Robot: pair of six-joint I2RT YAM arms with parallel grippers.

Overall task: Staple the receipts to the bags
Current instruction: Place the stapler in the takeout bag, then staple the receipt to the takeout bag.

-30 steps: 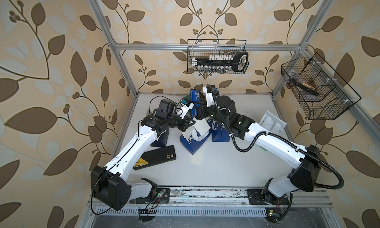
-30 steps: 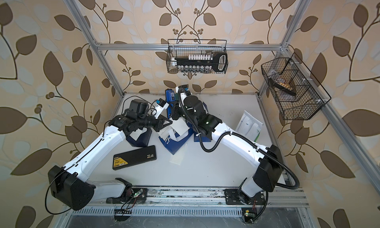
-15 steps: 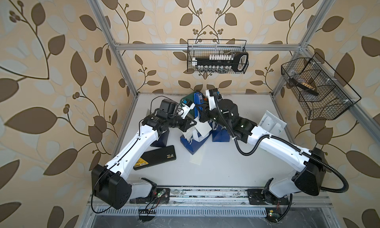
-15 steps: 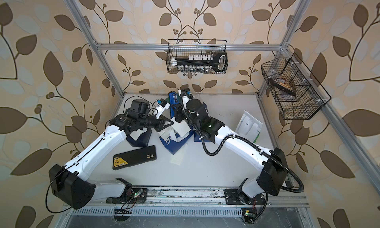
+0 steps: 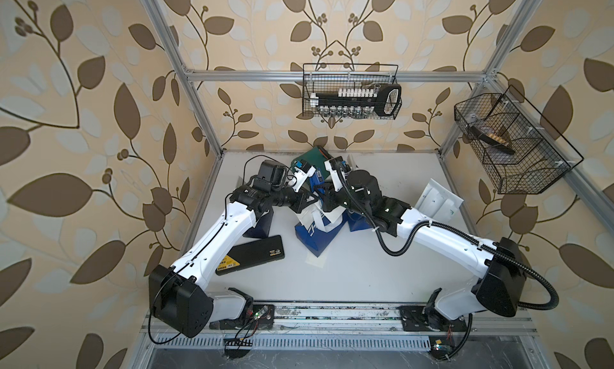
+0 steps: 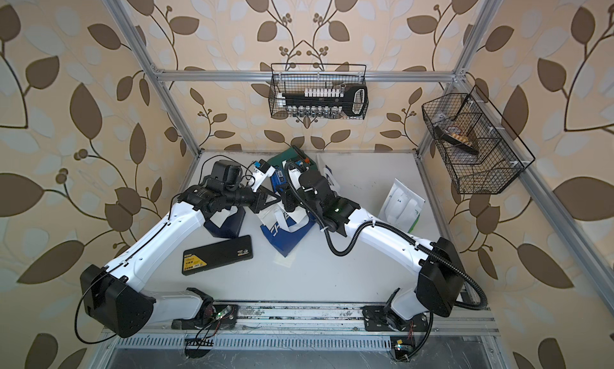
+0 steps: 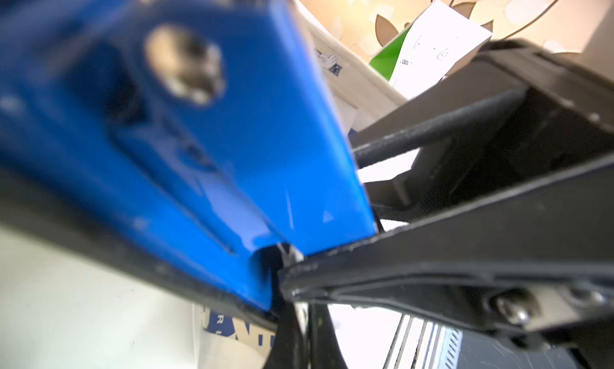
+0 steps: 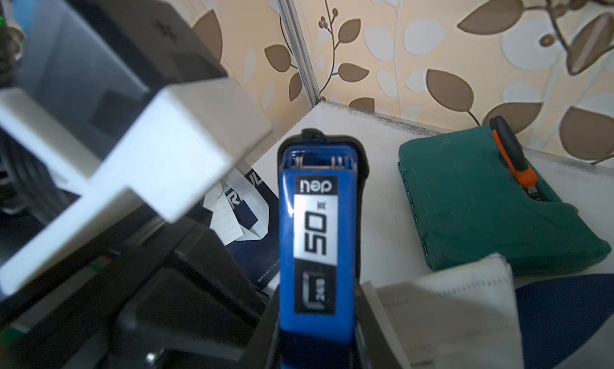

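My left gripper [image 5: 307,201] [image 7: 305,320] is shut on a thin white paper edge at the top of the middle navy-and-white bag [image 5: 314,231] [image 6: 282,231]. My right gripper [image 5: 327,197] [image 8: 315,317] is shut on a blue stapler [image 8: 315,237] [image 7: 232,151], whose mouth sits right at the left fingertips. Another navy bag [image 5: 260,226] stands under the left arm with a lined receipt [image 8: 224,222] on it. A third bag [image 5: 357,222] is under the right arm. The green-and-white bag [image 5: 437,201] lies flat at the right. One receipt [image 5: 314,261] lies on the table.
A dark green pouch with orange trim [image 5: 314,158] [image 8: 491,197] lies at the back. A flat black case with a yellow label [image 5: 252,259] lies front left. Wire baskets hang on the back wall [image 5: 350,91] and the right wall [image 5: 511,144].
My right gripper has carried the stapler a little forward and down, closer to the left gripper's tip. The left arm has stayed where it was.
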